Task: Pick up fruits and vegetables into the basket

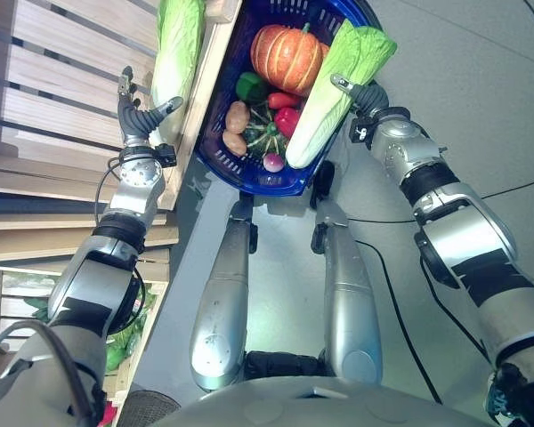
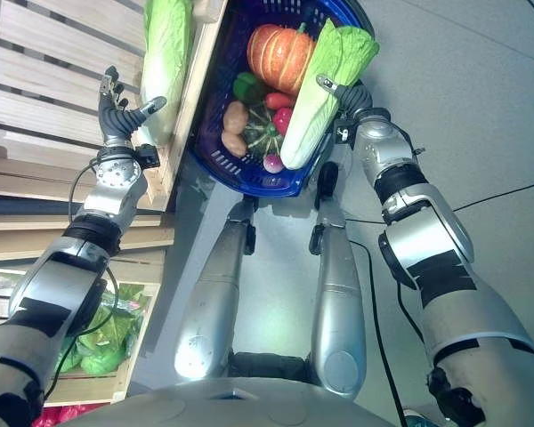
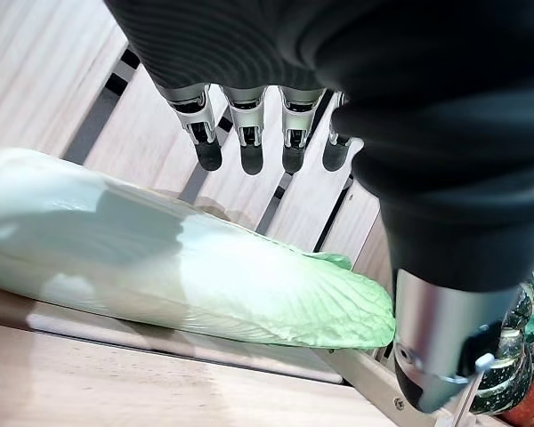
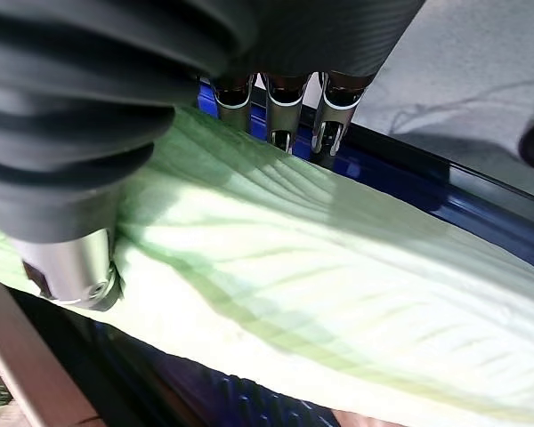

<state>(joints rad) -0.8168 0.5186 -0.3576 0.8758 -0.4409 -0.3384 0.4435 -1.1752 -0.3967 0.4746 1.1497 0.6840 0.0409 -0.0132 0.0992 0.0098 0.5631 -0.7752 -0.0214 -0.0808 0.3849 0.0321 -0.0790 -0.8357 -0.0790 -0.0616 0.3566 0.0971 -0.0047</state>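
Right hand (image 1: 360,94) has its fingers curled round a long pale-green napa cabbage (image 1: 334,89) propped in the dark-blue plastic basket (image 1: 249,173), beside an orange pumpkin (image 1: 287,55). Left hand (image 1: 138,114) hangs spread wide, holding nothing, next to a second pale-green cabbage (image 1: 178,53) on the slatted wooden shelf (image 1: 53,80).

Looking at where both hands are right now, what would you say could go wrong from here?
The cabbage under the right hand lies across the basket rim, leaf end sticking out; it might tip out if let go. The left hand is open beside a second cabbage on the slatted wooden shelf; a loose grasp could let it slip off the shelf edge.
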